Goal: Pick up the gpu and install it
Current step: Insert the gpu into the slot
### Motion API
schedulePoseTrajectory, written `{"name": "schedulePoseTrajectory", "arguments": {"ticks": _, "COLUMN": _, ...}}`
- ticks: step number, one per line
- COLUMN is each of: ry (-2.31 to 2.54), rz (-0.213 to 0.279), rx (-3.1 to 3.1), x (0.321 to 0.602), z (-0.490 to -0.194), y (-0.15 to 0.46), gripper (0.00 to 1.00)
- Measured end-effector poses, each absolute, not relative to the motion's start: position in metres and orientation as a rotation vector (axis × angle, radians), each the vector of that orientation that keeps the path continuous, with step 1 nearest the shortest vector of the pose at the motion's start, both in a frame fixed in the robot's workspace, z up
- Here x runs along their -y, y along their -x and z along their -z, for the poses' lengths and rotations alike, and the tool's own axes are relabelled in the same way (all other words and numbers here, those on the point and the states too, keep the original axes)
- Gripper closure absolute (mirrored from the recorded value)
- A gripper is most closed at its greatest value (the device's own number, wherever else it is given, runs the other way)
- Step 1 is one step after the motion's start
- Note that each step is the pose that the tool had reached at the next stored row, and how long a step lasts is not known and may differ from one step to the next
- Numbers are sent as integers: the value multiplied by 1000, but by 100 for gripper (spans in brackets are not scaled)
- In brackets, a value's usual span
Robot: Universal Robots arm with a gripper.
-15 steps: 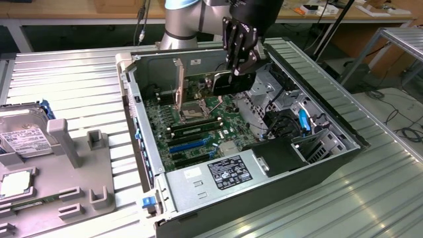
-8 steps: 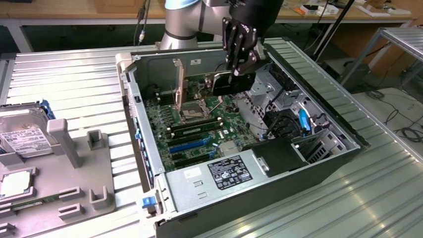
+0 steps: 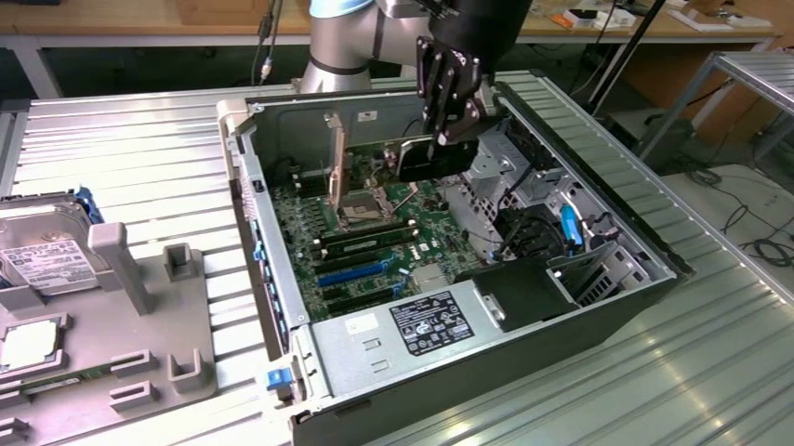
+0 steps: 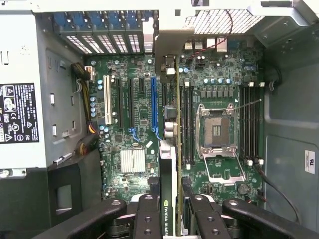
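Observation:
The gpu (image 3: 422,165) is a thin dark card with a silver bracket (image 3: 334,153) at one end. It hangs on edge inside the open computer case (image 3: 620,307), above the green motherboard (image 3: 372,242). My gripper (image 3: 448,139) reaches down from above and is shut on the card's top edge. In the wrist view the gpu (image 4: 177,149) shows edge-on as a narrow strip between my two black fingers (image 4: 147,216), with its bracket (image 4: 167,47) toward the case's rear wall. The card lies beside the blue slot (image 4: 153,102). Whether it touches the board, I cannot tell.
The CPU socket (image 4: 217,132) with its open metal frame sits beside the card, flanked by memory slots (image 4: 249,119). A power supply (image 3: 422,325) fills the case's near end. On the exterior view's left, a grey fixture (image 3: 125,307) holds a silver hard drive (image 3: 37,260).

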State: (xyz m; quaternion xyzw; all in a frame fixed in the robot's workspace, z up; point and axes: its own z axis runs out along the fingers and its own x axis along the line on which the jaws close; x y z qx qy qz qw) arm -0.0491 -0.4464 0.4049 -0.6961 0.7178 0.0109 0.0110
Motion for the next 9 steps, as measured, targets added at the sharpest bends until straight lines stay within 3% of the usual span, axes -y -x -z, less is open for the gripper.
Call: {"name": "schedulePoseTrajectory", "arguments": {"ticks": 9, "ry": 2169, "rz": -34, "rx": -2242, "x": 446, "z": -401, "y": 50, "gripper": 73}}
